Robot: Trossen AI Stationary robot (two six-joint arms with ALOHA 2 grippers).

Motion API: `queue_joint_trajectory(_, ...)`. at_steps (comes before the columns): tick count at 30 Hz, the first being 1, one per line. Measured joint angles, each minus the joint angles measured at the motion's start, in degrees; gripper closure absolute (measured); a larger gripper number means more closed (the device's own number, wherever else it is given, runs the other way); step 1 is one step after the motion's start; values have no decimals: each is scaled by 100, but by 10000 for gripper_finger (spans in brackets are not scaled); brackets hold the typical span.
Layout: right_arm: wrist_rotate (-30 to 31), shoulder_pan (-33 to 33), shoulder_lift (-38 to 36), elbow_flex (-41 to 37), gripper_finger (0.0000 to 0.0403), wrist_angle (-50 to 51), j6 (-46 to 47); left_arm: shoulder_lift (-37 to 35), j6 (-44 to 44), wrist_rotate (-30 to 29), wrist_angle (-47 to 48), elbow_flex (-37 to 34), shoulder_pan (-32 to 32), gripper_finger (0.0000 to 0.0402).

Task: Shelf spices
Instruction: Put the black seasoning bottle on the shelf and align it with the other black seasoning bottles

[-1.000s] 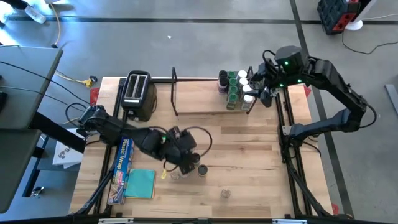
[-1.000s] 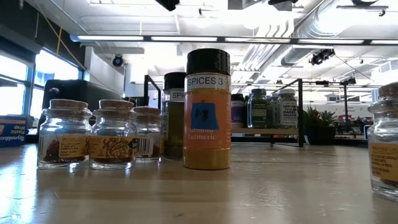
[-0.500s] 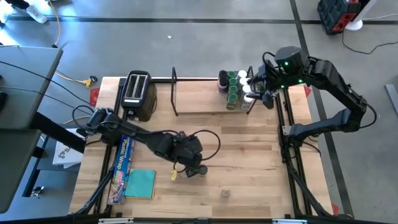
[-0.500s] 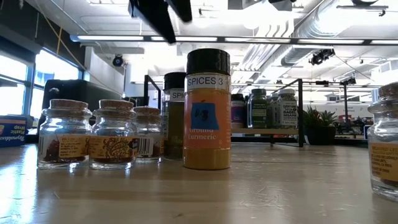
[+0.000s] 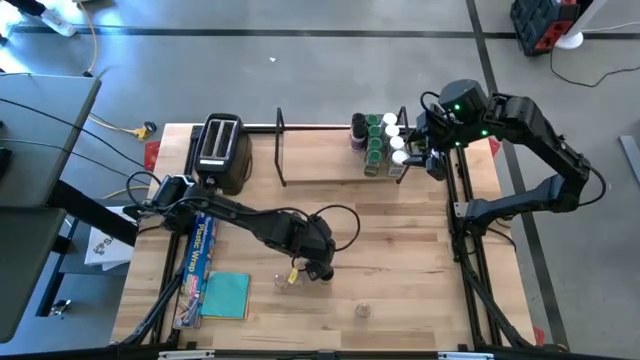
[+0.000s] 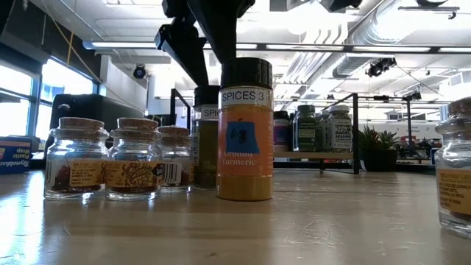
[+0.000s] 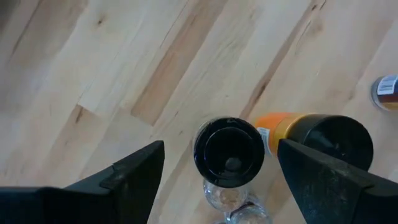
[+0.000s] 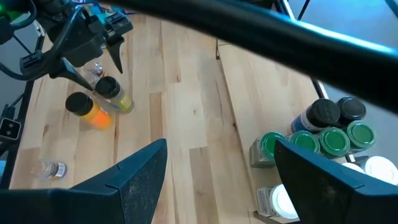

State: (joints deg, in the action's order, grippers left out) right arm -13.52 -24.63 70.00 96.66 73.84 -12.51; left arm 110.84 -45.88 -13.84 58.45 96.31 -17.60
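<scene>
Near the table's front middle stands a group of spices: an orange turmeric jar (image 6: 245, 129) with a dark lid, a dark-lidded jar (image 7: 229, 152) beside it, and cork-topped glass jars (image 6: 132, 158). My left gripper (image 7: 221, 149) hangs open above them, pointing down, with a finger on either side of the dark-lidded jar's lid. It is also in the high view, left gripper (image 5: 320, 262). The shelf (image 5: 325, 165) stands at the far side. More spices (image 5: 378, 140) with green, white and dark lids stand on its right end. My right gripper (image 5: 428, 155) waits open beside them.
A black-and-silver toaster (image 5: 222, 150) stands at the far left. A box of plastic wrap (image 5: 197, 265) and a teal pad (image 5: 227, 295) lie at the near left. One lone glass jar (image 5: 362, 311) stands near the front edge. A small plant (image 6: 375, 151) stands far back beyond the table.
My left gripper has come down over the group of jars. The jars have kept their places.
</scene>
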Motion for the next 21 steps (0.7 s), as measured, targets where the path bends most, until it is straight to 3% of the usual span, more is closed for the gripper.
queue_joint_trajectory(14, 2, -1, -2, 0, 111, 58, -61, 232, 1873, 32, -19, 2, -42, 92)
queue_joint_trajectory(21, 4, 0, -75, 0, 111, 98, -63, 463, 2056, 432, -86, 0, 49, 93)
